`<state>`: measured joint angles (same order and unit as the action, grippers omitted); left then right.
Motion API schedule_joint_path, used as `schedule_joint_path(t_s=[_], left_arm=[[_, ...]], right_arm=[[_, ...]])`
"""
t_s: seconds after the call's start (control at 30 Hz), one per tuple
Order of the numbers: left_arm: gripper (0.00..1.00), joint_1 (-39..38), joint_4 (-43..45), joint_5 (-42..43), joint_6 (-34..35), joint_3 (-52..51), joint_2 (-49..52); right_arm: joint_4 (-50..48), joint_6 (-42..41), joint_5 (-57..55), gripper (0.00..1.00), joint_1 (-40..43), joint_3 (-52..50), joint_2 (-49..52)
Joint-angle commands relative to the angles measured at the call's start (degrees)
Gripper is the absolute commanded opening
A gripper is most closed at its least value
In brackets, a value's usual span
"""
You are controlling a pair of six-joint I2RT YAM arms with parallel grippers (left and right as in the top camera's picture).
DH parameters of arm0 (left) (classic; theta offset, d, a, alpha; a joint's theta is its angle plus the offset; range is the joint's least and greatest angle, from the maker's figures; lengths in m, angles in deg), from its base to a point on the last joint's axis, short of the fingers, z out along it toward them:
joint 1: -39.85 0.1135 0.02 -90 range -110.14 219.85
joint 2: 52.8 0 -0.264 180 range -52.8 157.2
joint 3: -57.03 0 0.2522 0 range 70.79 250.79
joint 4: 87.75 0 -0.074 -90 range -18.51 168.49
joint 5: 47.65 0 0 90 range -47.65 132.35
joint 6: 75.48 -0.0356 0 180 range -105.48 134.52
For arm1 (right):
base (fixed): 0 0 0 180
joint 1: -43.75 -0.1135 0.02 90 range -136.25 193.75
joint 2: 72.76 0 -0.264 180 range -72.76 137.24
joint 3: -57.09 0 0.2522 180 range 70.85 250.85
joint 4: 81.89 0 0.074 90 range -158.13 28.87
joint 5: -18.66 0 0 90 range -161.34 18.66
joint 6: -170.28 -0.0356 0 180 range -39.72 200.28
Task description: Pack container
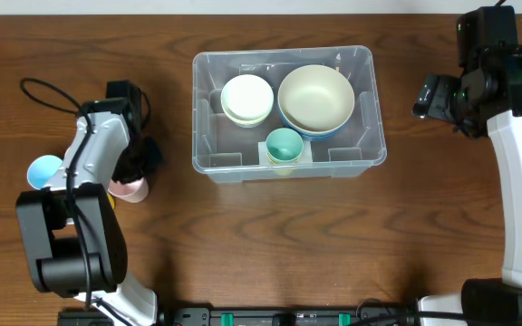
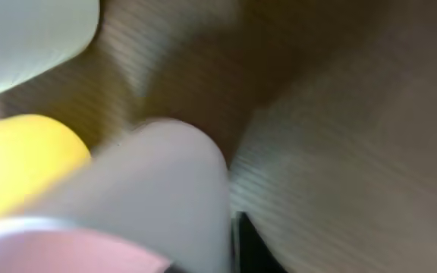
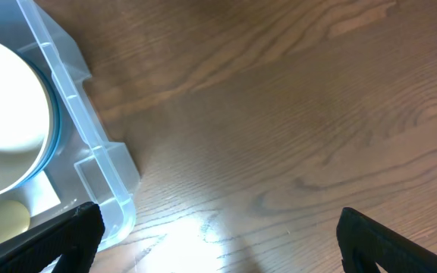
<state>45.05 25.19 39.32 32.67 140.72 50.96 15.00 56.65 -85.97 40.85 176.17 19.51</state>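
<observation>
The container [image 1: 365,63], a large clear plastic bin, stands mid-table and holds a big cream bowl [image 1: 315,98], a smaller stack of cream bowls [image 1: 246,98] and a teal cup [image 1: 284,145]. Its near corner [image 3: 89,163] shows in the right wrist view. Left of the bin, my left gripper [image 1: 137,170] is down on a pink cup [image 1: 132,189]. In the blurred left wrist view the pink cup's pale wall [image 2: 165,189] lies tight against a dark finger [image 2: 243,244], so the gripper is shut on it. My right gripper [image 1: 435,96] hangs open right of the bin, over bare wood [image 3: 218,250].
A light blue cup [image 1: 43,170] stands left of the left arm. A yellow object [image 2: 21,159] and a white one [image 2: 29,38] blur beside the pink cup in the left wrist view. Black cable [image 1: 48,95] loops at the far left.
</observation>
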Motion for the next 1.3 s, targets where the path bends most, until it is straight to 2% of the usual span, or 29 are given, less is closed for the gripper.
schedule_joint_path(t_s=[0.0, 0.3, 0.63, 0.83, 1.07, 1.27], left_arm=[[0.06, 0.3, 0.1, -0.4, 0.7, 0.0, 0.3], [0.06, 0.2, -1.2, 3.1, 0.6, 1.8, -4.6], [0.06, -2.6, 0.6, 16.7, -3.1, 5.5, -29.5], [0.06, -12.1, 7.4, 20.6, -3.1, 5.5, -41.3], [0.06, -24.6, 14.0, 20.2, -3.0, 6.4, -38.6], [0.06, -30.4, 11.6, 18.2, -3.1, 14.6, -27.8]], right_arm=[[0.0, 0.1, -0.8, 0.99, 0.3, 0.2, -0.1], [0.0, 0.1, -0.8, 0.99, 0.3, 0.2, -0.1], [0.0, 0.1, -0.8, 0.99, 0.3, 0.2, -0.1], [0.0, 0.1, -0.8, 0.99, 0.3, 0.2, -0.1], [0.0, 0.1, -0.8, 0.99, 0.3, 0.2, -0.1], [0.0, 0.1, -0.8, 0.99, 0.3, 0.2, -0.1]])
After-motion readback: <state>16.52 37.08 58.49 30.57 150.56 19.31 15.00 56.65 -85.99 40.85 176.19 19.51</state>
